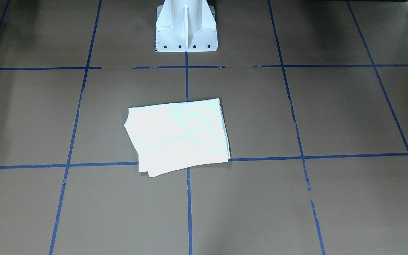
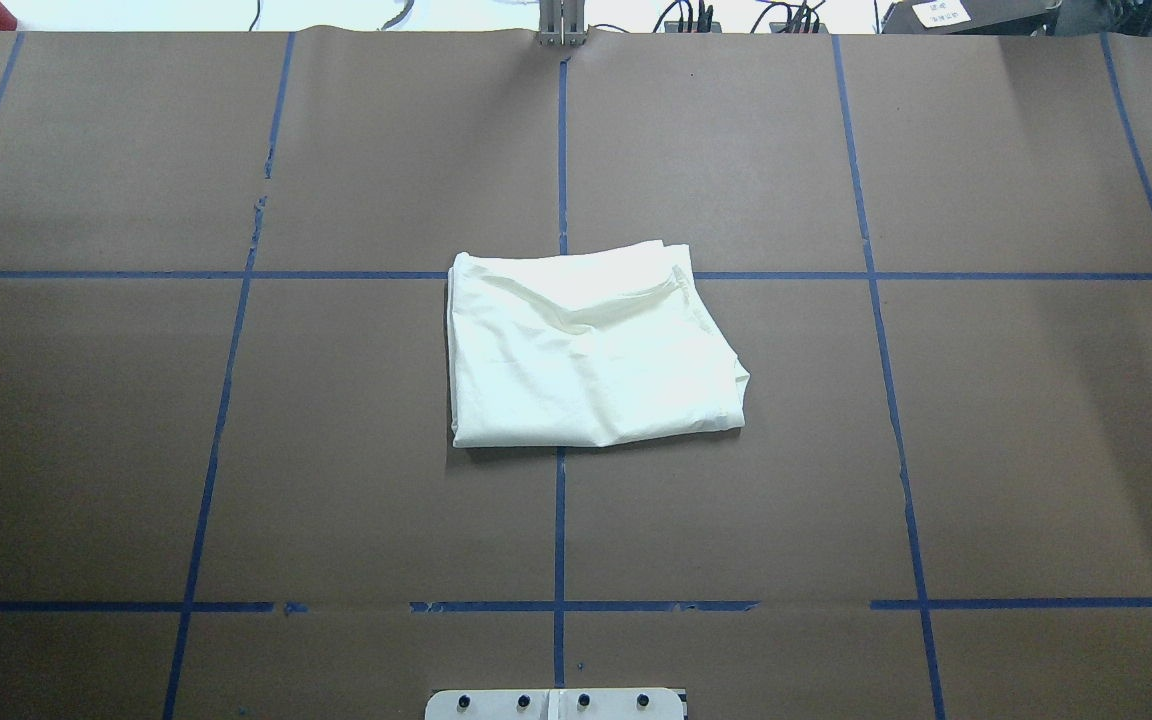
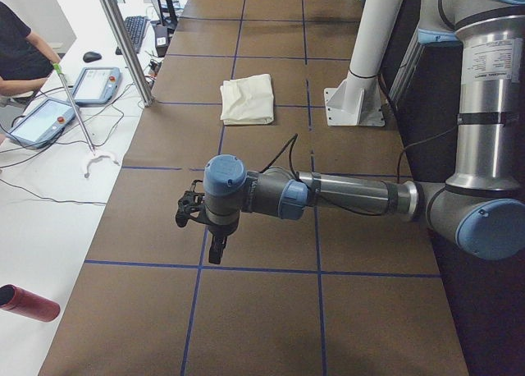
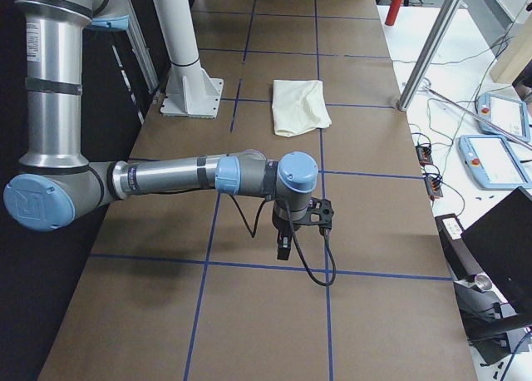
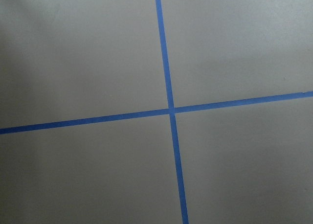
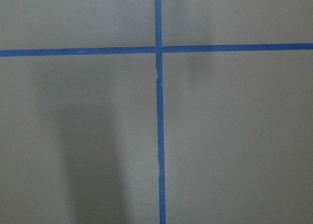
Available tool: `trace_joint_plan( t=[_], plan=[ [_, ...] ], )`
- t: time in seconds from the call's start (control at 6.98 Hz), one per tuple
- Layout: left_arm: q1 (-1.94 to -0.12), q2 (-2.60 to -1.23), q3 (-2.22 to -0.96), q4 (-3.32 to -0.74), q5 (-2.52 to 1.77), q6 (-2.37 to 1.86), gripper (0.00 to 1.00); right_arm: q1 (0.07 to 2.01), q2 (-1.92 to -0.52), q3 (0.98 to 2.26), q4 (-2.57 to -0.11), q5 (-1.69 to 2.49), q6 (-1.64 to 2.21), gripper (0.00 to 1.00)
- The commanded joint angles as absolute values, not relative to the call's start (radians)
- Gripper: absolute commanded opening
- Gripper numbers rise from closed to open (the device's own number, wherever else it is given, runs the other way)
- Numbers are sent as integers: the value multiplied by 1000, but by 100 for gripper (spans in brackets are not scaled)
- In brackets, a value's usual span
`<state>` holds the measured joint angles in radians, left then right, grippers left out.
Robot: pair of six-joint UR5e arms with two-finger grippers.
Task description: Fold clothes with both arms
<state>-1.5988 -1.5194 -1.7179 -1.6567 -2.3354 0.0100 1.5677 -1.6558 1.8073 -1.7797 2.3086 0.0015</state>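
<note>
Left jaws, right jaws far from shirt (image 1: 177, 134); opening unclear.

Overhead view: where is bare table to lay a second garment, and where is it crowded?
Free: the taped squares left and right of the folded shirt, and the strip between it and the pedestal base. Crowded: the centre, where the shirt lies.

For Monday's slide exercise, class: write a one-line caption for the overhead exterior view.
Folded cream shirt lying where two blue tape lines cross, in the middle of the brown table.
</note>
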Motion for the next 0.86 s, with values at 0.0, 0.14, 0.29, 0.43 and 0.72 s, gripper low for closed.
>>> trace_joint_plan(
  t=[0.0,0.14,0.29,0.43,0.72],
  plan=[
    [-1598,-1494,-1704,-1579,-2329,17,100,1568,-1655,1806,-1781,2312,-2,100],
    [-1600,-1493,-1719,-1501,-2329,21,100,1568,-1657,1799,-1781,2312,-6,100],
    [-1598,-1488,-1720,-1474,-2329,21,100,1568,-1657,1799,-1781,2313,-6,100],
    [-1598,-1485,-1712,-1471,-2330,21,100,1568,-1657,1798,-1781,2315,-6,100],
    [-1598,-1470,-1706,-1485,-2335,23,100,1568,-1660,1799,-1781,2315,-6,100]
  ],
)
